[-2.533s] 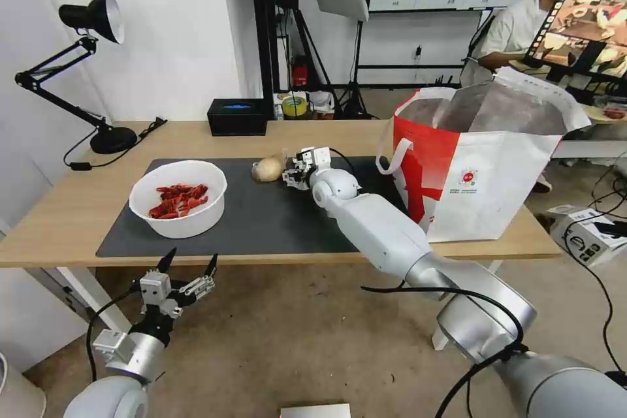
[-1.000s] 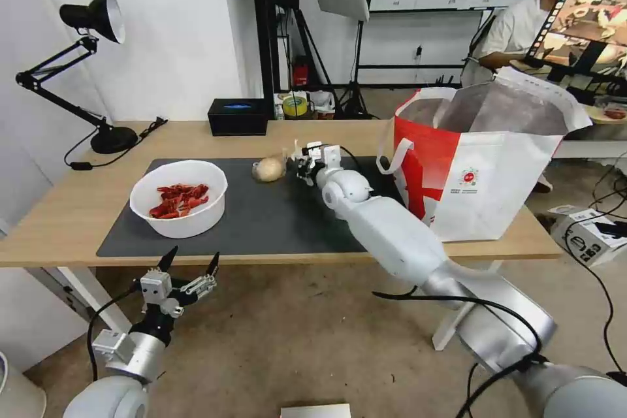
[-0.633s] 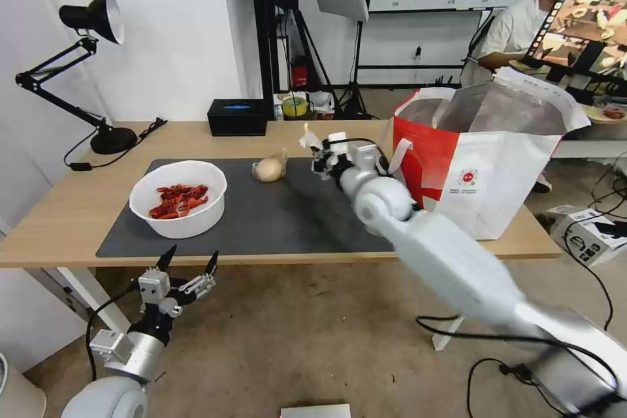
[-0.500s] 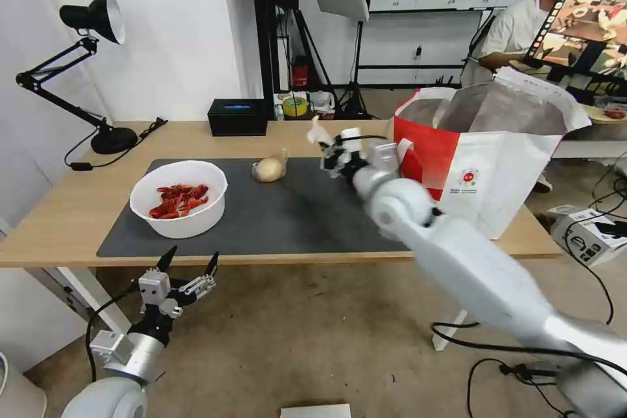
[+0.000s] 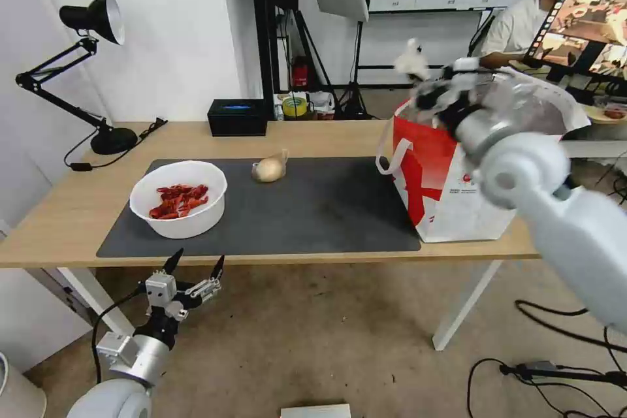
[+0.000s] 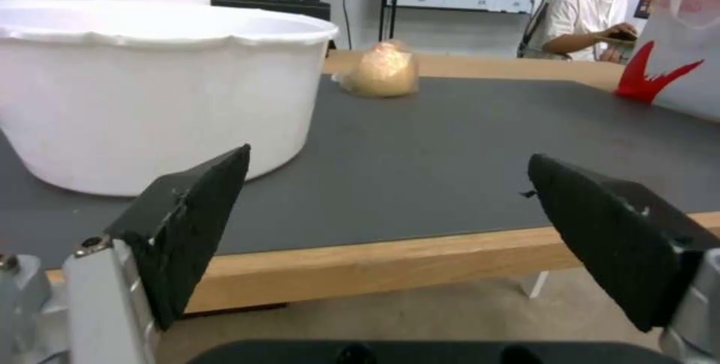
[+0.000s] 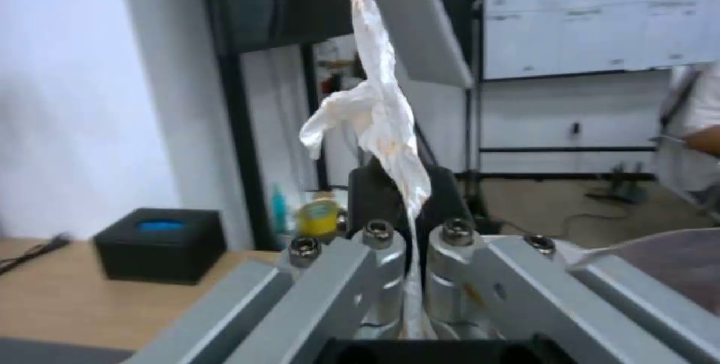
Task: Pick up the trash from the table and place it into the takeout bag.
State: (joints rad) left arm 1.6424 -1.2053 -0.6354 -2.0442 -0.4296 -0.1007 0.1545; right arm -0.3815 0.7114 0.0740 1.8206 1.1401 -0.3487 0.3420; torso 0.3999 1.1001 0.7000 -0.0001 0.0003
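Right gripper up high over the near-left rim of the takeout bag, fingers pinched tight on the white tissue wad; tissue sticks up loose out of the closed jaws. Left gripper parked low, just above table height in front of the near edge, fingers spread, holding nothing.

Left on the dark mat: white bowl of red shells, beige lump well apart from it.

To do this step well, I'd judge: carry the pinch further in over the silvery lining before letting go, since the wad is light and limp and could catch on the rim or handle or drift outside. Keep the wrist clear of the bag's wall.
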